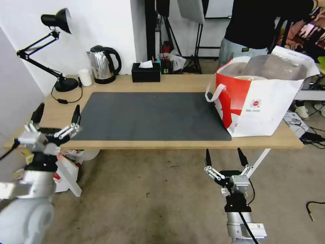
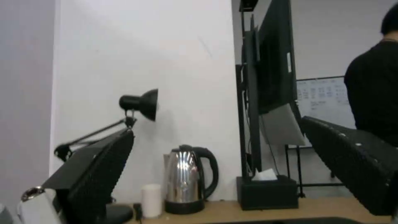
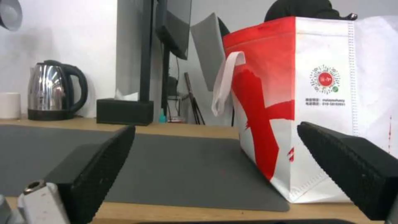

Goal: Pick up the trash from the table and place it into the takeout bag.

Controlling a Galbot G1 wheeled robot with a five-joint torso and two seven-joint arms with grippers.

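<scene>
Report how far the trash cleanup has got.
Looks done or nearly so: no trash lies on the dark mat or the bare table; the takeout bag stands at the right end, with a pale rim showing inside. Nothing is in hand: the left gripper and right gripper hang open and empty at the near edge. Nothing visible remains to collect.

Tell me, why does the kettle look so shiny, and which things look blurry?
In the head view the kettle glints with bright streaks of room light and the takeout bag foil lining has a pale sheen; in the left wrist view the near left gripper fingers look soft and fuzzy; in the right wrist view the right gripper fingers blur likewise.
</scene>
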